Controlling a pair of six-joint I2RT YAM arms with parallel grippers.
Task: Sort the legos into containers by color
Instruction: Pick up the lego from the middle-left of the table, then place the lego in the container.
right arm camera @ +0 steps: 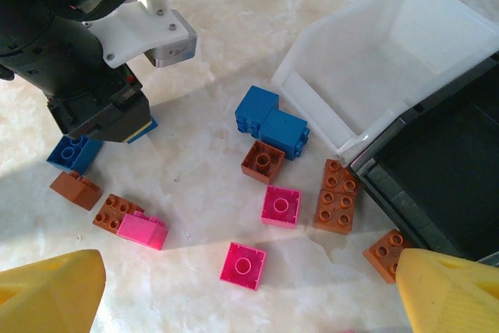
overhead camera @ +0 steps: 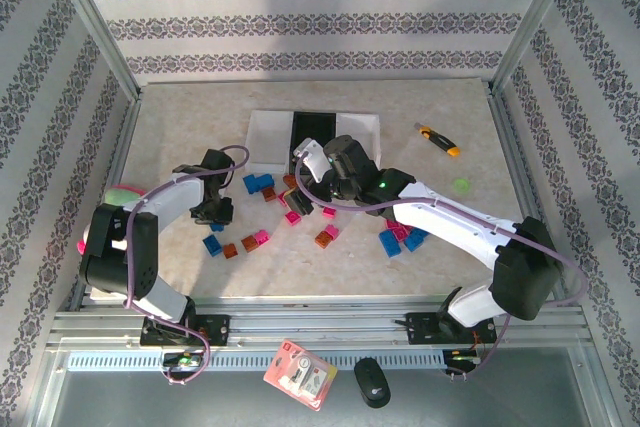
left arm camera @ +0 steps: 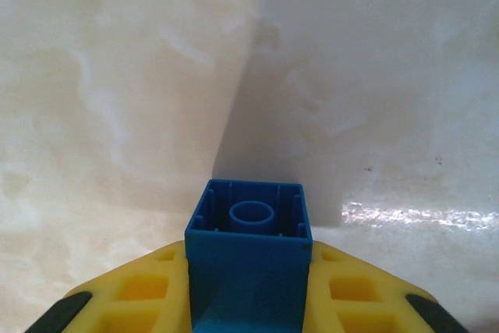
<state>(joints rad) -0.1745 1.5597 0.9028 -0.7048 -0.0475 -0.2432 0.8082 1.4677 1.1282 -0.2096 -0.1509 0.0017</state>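
L fingers [left arm camera: 132, 298] tight on blue lego [left arm camera: 248, 259]

Three trays [overhead camera: 268, 137] sit in a row at the table's [overhead camera: 180, 132] far side, lego bricks [overhead camera: 258, 183] scattered before them. A utility knife [overhead camera: 437, 139] lies to their right.

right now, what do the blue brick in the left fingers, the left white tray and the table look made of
Blue brick: hard moulded plastic, satin, crisp ribs and tube inside. White tray: thin plastic, slightly translucent walls. Table: glossy, marble-patterned, with a glare streak; stone or laminate, can't tell.
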